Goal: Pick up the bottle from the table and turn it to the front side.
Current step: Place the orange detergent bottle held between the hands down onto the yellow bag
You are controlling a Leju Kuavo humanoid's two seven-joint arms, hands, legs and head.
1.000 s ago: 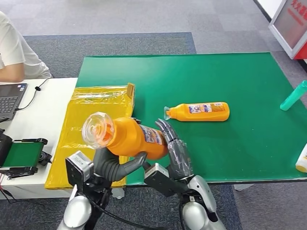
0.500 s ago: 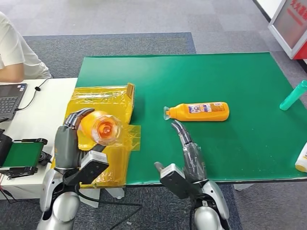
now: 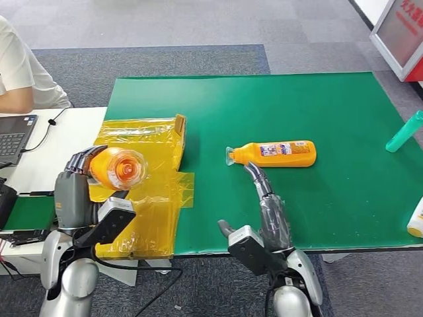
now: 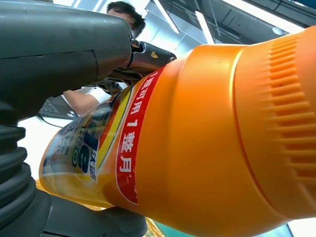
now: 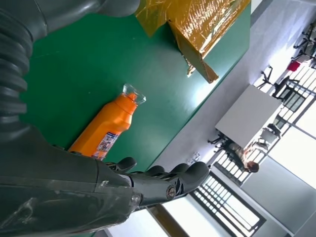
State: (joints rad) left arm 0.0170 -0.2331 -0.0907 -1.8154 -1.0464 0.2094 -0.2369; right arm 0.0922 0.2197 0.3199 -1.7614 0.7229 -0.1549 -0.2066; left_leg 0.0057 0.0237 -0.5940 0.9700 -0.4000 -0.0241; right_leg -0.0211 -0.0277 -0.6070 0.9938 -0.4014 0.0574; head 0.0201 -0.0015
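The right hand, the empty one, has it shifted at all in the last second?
Yes. The right hand let go of the held bottle and swung toward the bottle lying on the green mat, where its fingertips now nearly reach the neck.

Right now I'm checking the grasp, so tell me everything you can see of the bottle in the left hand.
The orange bottle looks like glossy plastic, with a clear cap facing the head camera and a ribbed band near its neck. A printed label in red, blue and yellow wraps its body. The left hand grips it around the body, lifted above the yellow plastic-wrapped box at the green mat's left edge.
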